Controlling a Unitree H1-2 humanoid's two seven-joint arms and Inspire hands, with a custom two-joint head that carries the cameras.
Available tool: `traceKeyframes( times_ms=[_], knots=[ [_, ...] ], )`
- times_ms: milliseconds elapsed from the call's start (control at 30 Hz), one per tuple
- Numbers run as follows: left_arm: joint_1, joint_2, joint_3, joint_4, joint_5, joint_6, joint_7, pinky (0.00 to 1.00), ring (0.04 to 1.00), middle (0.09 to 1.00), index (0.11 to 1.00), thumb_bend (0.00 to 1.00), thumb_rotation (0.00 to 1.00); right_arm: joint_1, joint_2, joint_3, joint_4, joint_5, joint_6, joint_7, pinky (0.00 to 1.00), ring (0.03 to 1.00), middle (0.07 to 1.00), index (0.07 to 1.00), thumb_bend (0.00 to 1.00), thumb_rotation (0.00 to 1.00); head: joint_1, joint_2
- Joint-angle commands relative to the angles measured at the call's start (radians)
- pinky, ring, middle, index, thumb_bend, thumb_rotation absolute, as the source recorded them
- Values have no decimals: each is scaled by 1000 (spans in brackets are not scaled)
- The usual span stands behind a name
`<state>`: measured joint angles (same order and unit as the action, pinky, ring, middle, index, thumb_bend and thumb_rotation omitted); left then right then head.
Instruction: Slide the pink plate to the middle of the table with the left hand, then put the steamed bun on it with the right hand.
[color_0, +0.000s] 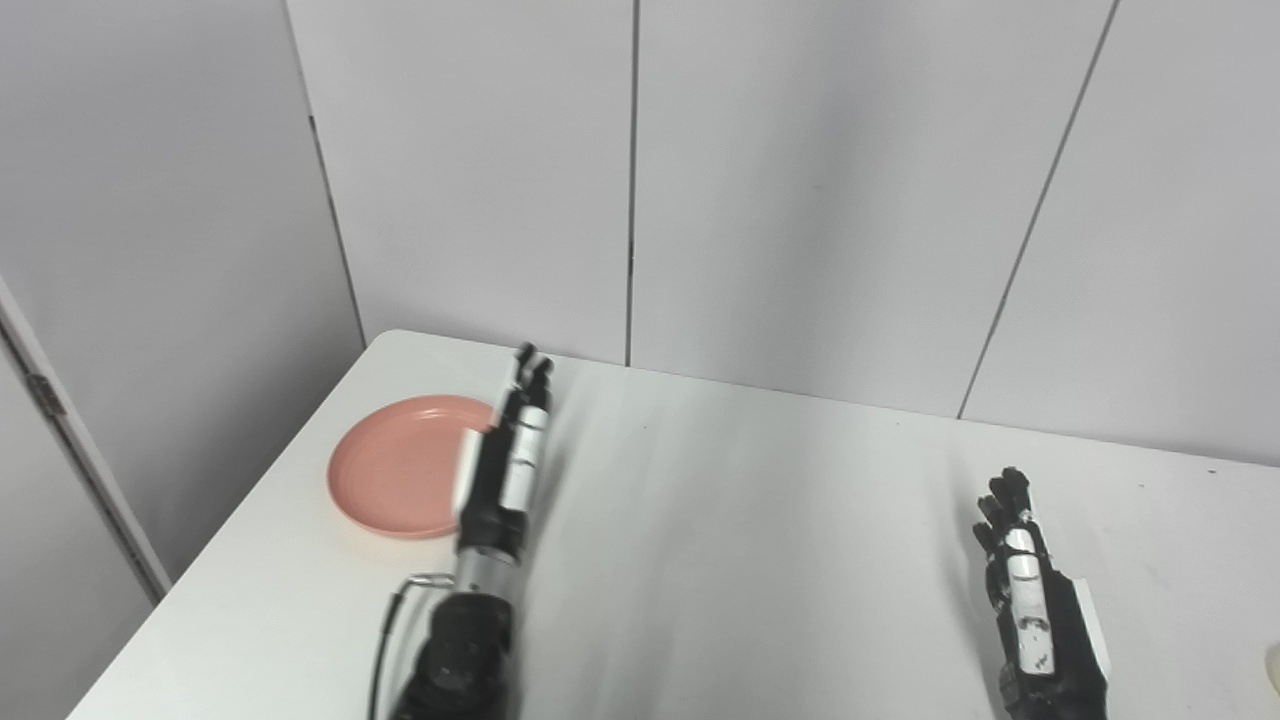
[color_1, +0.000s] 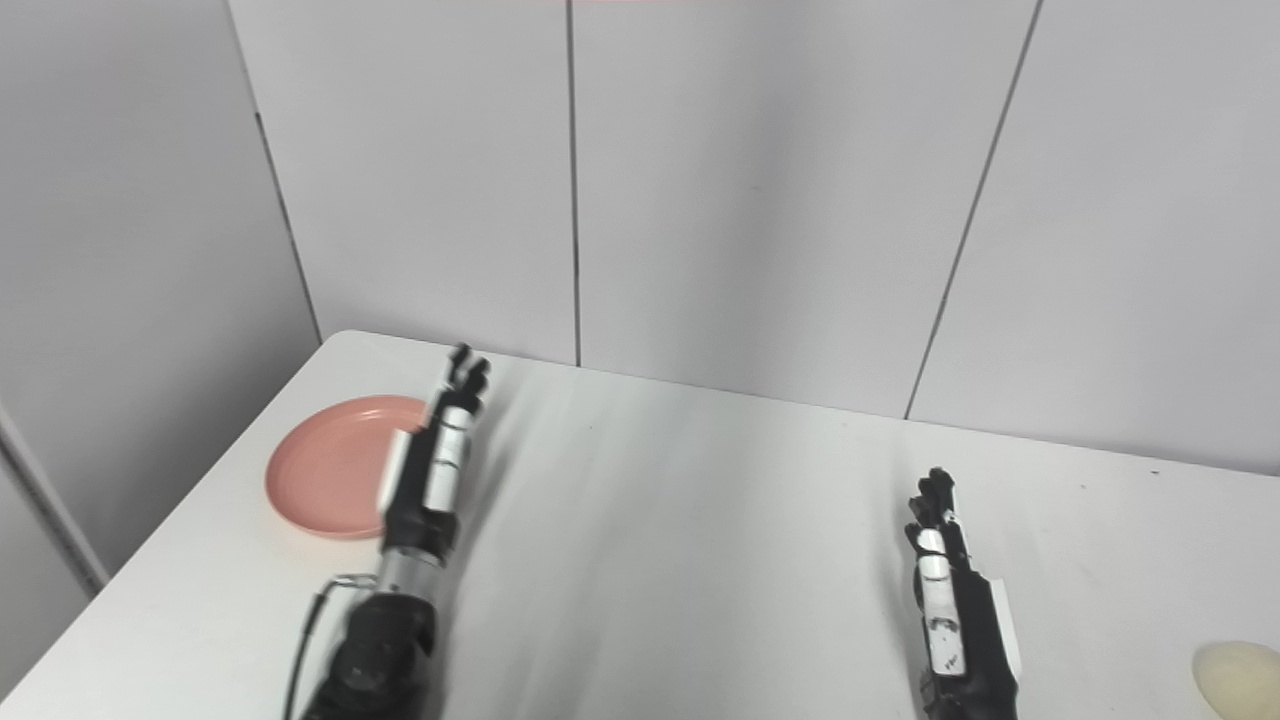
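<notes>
Beside pink plate (color_0: 400, 465), left hand (color_0: 505, 455) fingers (color_0: 530, 365) extended, empty.

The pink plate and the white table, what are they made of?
The pink plate looks like matte plastic: even color, no glare, thin raised rim. The table seems a smooth coated board, maybe laminate, since it softly mirrors the wall panels.
</notes>
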<state>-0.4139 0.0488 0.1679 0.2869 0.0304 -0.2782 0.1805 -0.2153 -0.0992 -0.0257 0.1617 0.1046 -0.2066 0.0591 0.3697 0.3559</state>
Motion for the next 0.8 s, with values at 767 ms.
traceKeyframes(
  times_ms=[767],
  knots=[
    [-116, 299, 198, 252, -174, -69, 6, 824, 773, 775, 771, 796, 1000, 63, -34, -26, 38, 13, -6, 40, 1000, 1000, 1000, 1000, 588, 959, 45, -2]
  ],
)
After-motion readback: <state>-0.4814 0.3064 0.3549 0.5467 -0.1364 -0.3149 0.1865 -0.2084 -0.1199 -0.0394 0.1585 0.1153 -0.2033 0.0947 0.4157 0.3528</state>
